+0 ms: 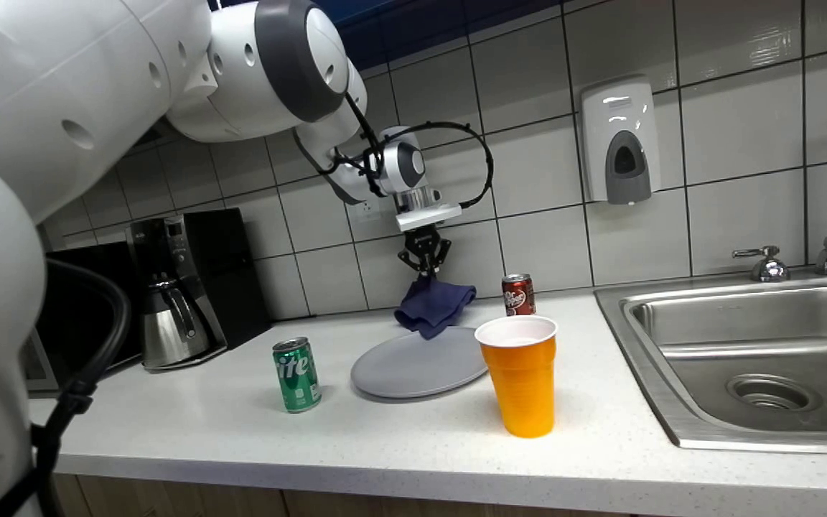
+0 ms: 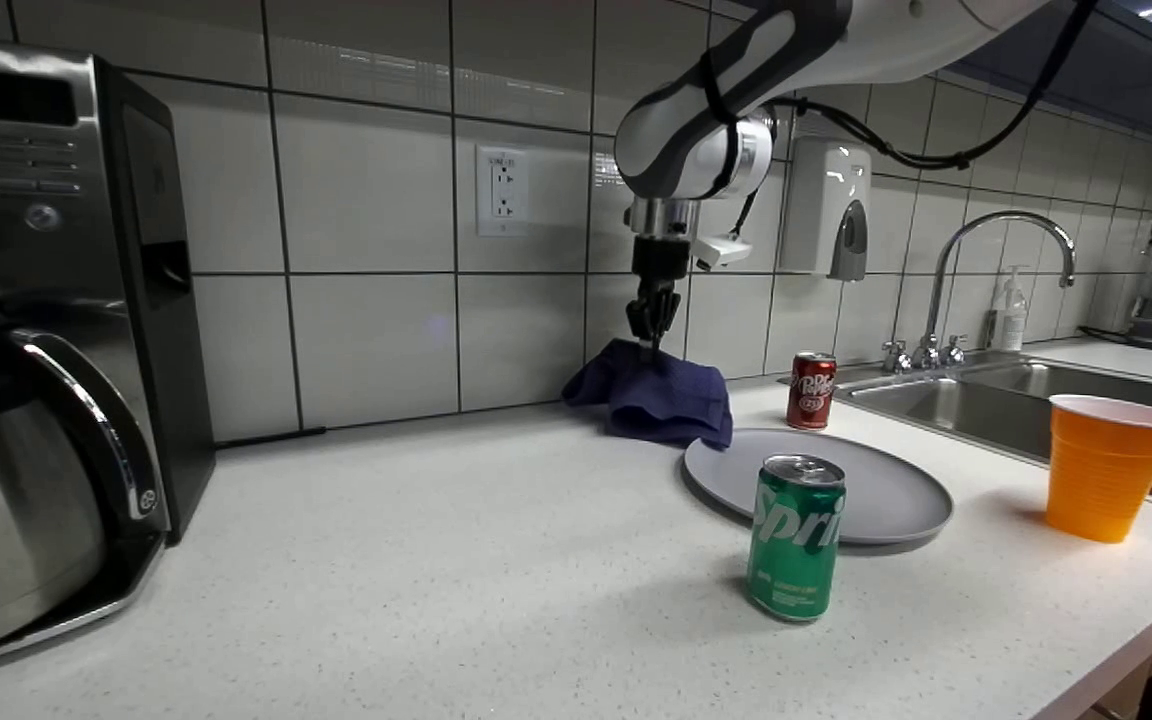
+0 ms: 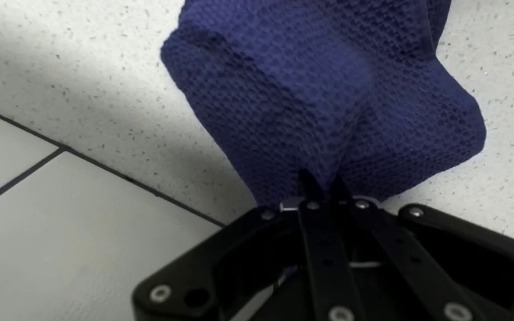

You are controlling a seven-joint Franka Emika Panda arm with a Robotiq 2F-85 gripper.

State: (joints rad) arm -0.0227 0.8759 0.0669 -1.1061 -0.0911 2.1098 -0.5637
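A dark blue textured cloth [image 3: 283, 89] is pinched in my gripper [image 3: 324, 187], whose fingertips press together around a gathered fold. Below the grip the cloth [image 1: 433, 305] spreads out in loose folds near the tiled wall. Its front corner reaches the back rim of a flat grey plate [image 2: 866, 490]; whether it rests on the rim or hangs just over it I cannot tell. In both exterior views the gripper [image 2: 654, 340] points straight down, a little above the counter. How much cloth sits between the fingers is hidden.
A green Sprite can [image 1: 296, 375] and an orange cup [image 1: 525, 388] stand at opposite sides of the plate. Behind it, near the wall, is a red Dr Pepper can [image 2: 811, 390]. A coffee maker [image 1: 202, 280] and a steel sink [image 1: 636, 366] flank the counter.
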